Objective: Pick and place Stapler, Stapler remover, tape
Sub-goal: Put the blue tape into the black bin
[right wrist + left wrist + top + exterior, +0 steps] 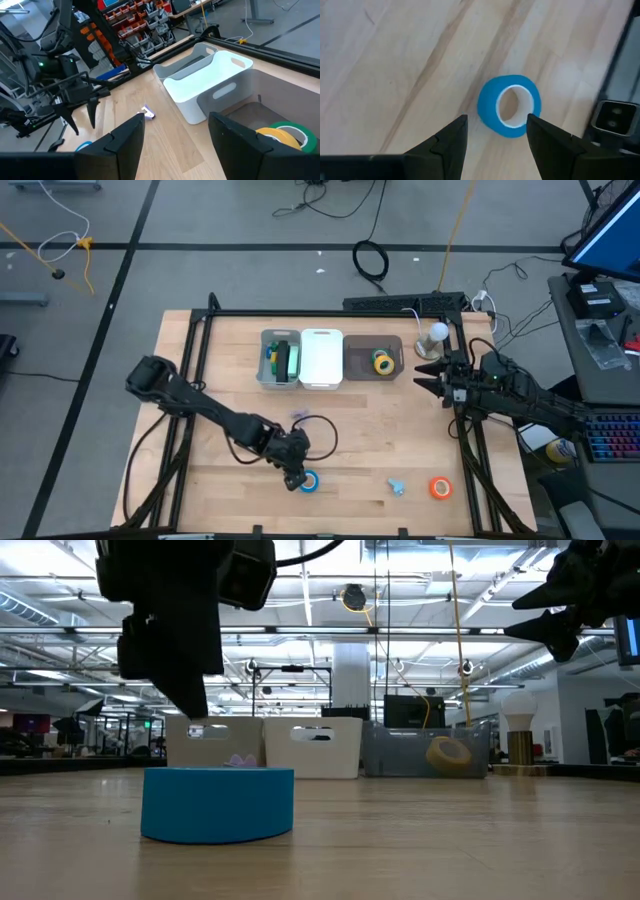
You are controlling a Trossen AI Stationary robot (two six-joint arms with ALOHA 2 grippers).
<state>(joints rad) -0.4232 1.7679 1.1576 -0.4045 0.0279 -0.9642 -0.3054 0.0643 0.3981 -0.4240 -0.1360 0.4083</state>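
The blue tape roll [309, 481] lies flat on the table near its near edge and also shows in the left wrist view [510, 105] and the low view [218, 803]. My left gripper [294, 474] [497, 120] hangs open just above it, its fingers [185, 690] short of the roll's top. The orange tape roll [440, 488] lies flat further right. Yellow and green rolls [384, 362] [280, 134] sit in the grey bin. A small light-blue object [397, 486] and a small purple one [300, 415] lie on the table. My right gripper [430, 376] [177, 120] waits open, raised by the table's right side.
Three bins stand in a row at the table's far middle: a pale bin [280, 360] with green and blue items, a white bin [321, 358] and the grey bin [373, 345]. A black frame borders the table. Wood lies between the bins and the near edge.
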